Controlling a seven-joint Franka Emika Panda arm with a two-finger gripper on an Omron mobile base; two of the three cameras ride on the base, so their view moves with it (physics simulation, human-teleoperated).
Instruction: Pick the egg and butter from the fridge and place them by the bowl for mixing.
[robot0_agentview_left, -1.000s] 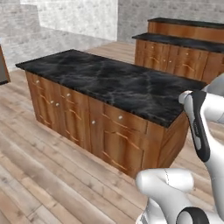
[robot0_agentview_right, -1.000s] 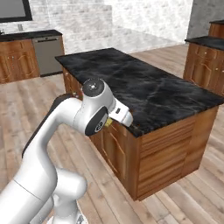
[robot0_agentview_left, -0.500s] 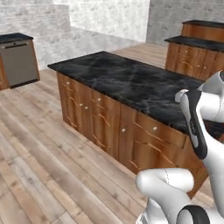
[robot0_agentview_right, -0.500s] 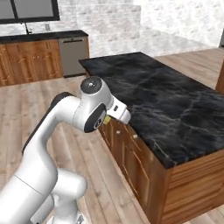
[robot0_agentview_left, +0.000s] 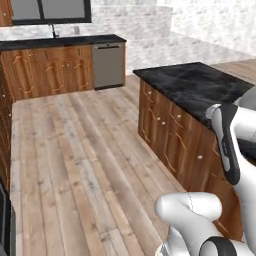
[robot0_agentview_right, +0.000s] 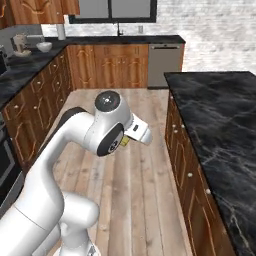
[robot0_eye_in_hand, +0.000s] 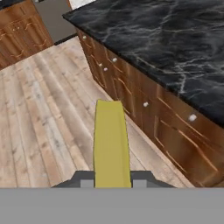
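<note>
On my far left I see the bowl (robot0_agentview_right: 44, 46) sitting on the back counter (robot0_agentview_right: 30, 62) beside a coffee machine (robot0_agentview_right: 20, 43), well apart from the arm. At centre the gripper (robot0_eye_in_hand: 112, 181) is clamped on the butter (robot0_eye_in_hand: 111, 144), held above the wood floor (robot0_eye_in_hand: 39, 118). To the right stands the black-topped island (robot0_eye_in_hand: 175, 48).

My jaws barely show behind the butter (robot0_eye_in_hand: 112, 144) (its near end is cut off below).
</note>
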